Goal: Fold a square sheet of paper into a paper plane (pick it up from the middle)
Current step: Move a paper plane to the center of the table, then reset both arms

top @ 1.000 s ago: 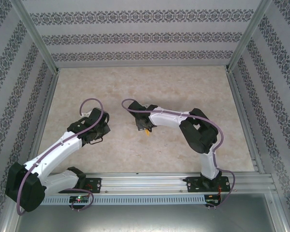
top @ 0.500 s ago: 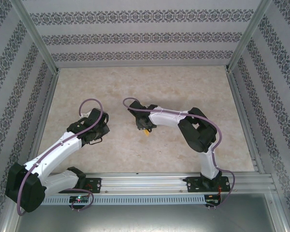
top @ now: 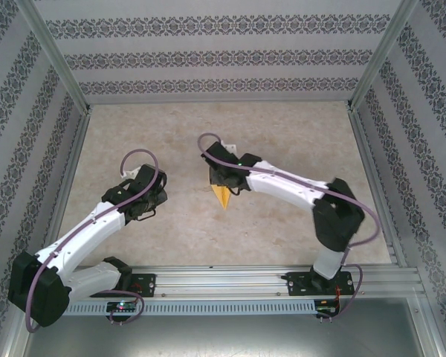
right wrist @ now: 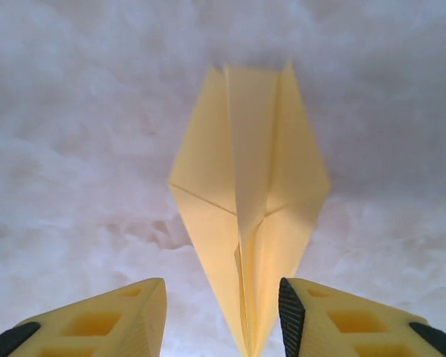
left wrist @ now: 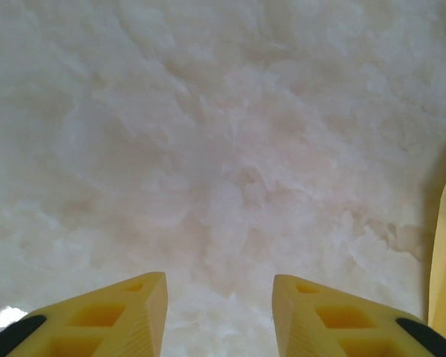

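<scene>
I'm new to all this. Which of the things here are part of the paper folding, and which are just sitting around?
Part of the job:
- paper plane, folded, lying on the table
- right hand, open, at the plane's narrow end
- left hand, open over bare tabletop

Just there:
- table
- patterned walls
- metal rail holding the arm bases

No legible text, label, brand, number or sign on any surface.

Top external: high behind the arm bases (top: 312, 282), you see the whole counter (top: 282, 141).
Left wrist: close above the counter, past the left hand (left wrist: 219, 286).
Right wrist: close, past the right hand (right wrist: 221, 285).
Shared: paper plane (top: 221, 195), all three views.
</scene>
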Tool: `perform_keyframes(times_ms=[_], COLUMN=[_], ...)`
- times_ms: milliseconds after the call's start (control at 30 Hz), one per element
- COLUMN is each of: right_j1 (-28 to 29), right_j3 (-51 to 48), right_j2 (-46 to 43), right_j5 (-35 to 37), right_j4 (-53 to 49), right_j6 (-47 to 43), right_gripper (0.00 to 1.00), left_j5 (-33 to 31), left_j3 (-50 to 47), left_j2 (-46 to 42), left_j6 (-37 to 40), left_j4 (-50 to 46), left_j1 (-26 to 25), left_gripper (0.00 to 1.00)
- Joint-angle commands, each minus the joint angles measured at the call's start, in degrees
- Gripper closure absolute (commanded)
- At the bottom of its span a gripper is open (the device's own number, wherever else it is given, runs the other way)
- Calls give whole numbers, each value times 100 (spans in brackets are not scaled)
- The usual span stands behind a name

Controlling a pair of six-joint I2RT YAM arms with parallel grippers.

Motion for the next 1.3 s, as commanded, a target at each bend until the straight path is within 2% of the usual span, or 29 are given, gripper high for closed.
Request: perform_keyframes(times_ms=[0, 100, 167, 233, 267, 300, 367, 400, 500, 633, 733, 833, 967, 1000, 1033, 1067, 1100, 1133, 1200, 1267], right_j1=[-24, -307, -596, -929, -1226, -1668, -2597, -2977, -3737, -4062, -4196, -4283, -4747, -4785, -4786, -4777, -4777, -4770, -4713, -4650], right_j3=[-276, -1027, -1613, -2297, -2659, -2895, -3135, -3237, -3806, -4616, -4732, -4876, -5507, -5823, -6172, -6295, -6245, -6069, -5674, -5734], right_j2=[-806, -1785, -2398, -2871, -3060, -3188, -3198, -3118, -2793, -2236, -1889, -1535, -1461, -1324, -1068, -974, -1052, -1173, -1240, -1195], right_j5=[977, 1794, 2477, 2982, 2972, 2558, 1601, 1553, 913, 250, -486, -865, -1874, -1963, -2035, -2089, -2036, -1908, -1411, -1307], right_j4=[-141, 399, 971, 1865, 2373, 2501, 2461, 2473, 3365, 5304, 5984, 6618, 7769, 8523, 9455, 9816, 9552, 9027, 8311, 8480], right_j6=[-584, -1186, -1772, -2644, -3028, -3163, -3202, -3084, -3487, -3926, -4013, -4200, -3963, -3948, -3948, -3955, -3971, -3957, -3876, -3912], right_gripper=[51, 42, 26, 4, 2, 2, 3, 3, 3, 2, 2, 2, 3, 2, 2, 3, 3, 2, 2, 2], left_j5=[-639, -1436, -2179, -2892, -3206, -3485, -3950, -4105, -4317, -3556, -2968, -2366, -1751, -1411, -1243, -1187, -913, -676, -448, -252], left_j3=[212, 247, 266, 237, 205, 185, 136, 98, -337, -1017, -1377, -1766, -1790, -1790, -1953, -1984, -1924, -2078, -2134, -2046], left_j2=[-165, -230, -290, -304, -269, -183, 58, 200, 572, 1021, 1309, 1755, 2200, 2261, 2441, 2452, 2321, 2371, 2302, 2314], left_j6=[384, 590, 695, 982, 1137, 1206, 1300, 1464, 2764, 3775, 4238, 4666, 5071, 5027, 5088, 5096, 5016, 5072, 5012, 4939], left_j4=[-173, -236, -319, -168, -41, 67, 314, 528, 2047, 4158, 5423, 6841, 7601, 7565, 8082, 8183, 7779, 8201, 8168, 7972], left_j1=[92, 103, 129, 163, 220, 307, 490, 590, 856, 1356, 1545, 1712, 1902, 1998, 2058, 2070, 2148, 2217, 2316, 2418], left_gripper=[52, 39, 19, 10, 5, 2, 2, 1, 1, 0, 0, 0, 0, 0, 0, 0, 0, 0, 0, 0])
